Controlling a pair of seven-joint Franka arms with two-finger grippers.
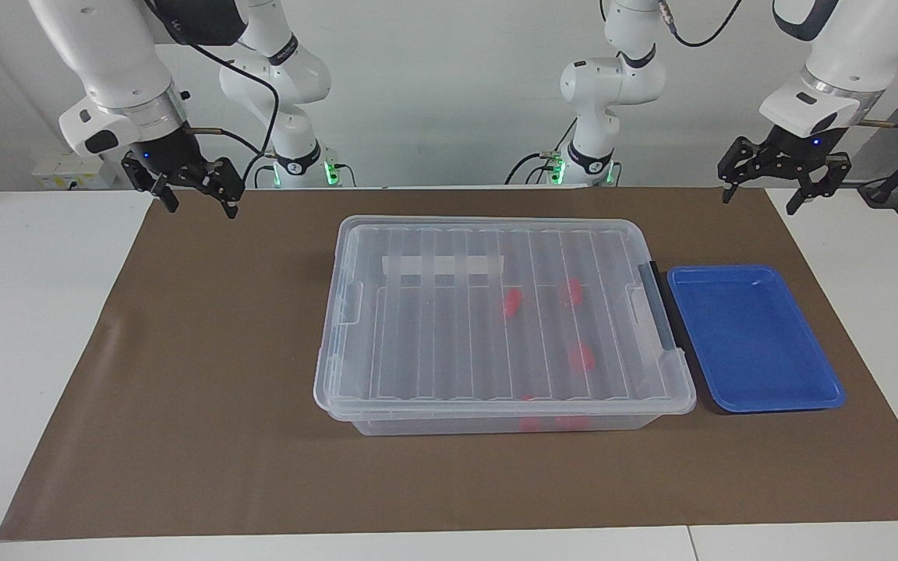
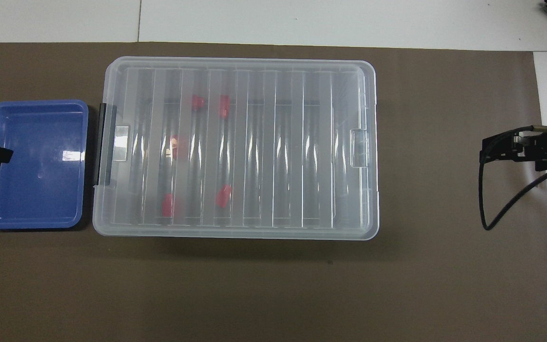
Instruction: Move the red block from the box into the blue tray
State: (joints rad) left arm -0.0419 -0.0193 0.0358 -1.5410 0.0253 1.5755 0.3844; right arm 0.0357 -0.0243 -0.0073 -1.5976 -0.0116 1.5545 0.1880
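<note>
The clear box (image 1: 418,343) lies in the middle of the brown mat with its ribbed lid shut on it. It also shows in the overhead view (image 2: 302,142). Several red blocks (image 1: 511,302) lie inside, seen through the lid (image 2: 223,195), in the half toward the black handle (image 1: 655,304). The empty blue tray (image 1: 753,343) sits beside the handle end, toward the left arm's end of the table (image 2: 36,190). My left gripper (image 1: 765,191) hangs open and empty, high up and apart from the tray. My right gripper (image 1: 198,201) hangs open and empty, high over the mat's edge at the right arm's end.
The brown mat (image 1: 184,389) covers most of the white table. A black cable (image 2: 485,199) loops down from the right gripper. The arm bases stand at the robots' edge of the table.
</note>
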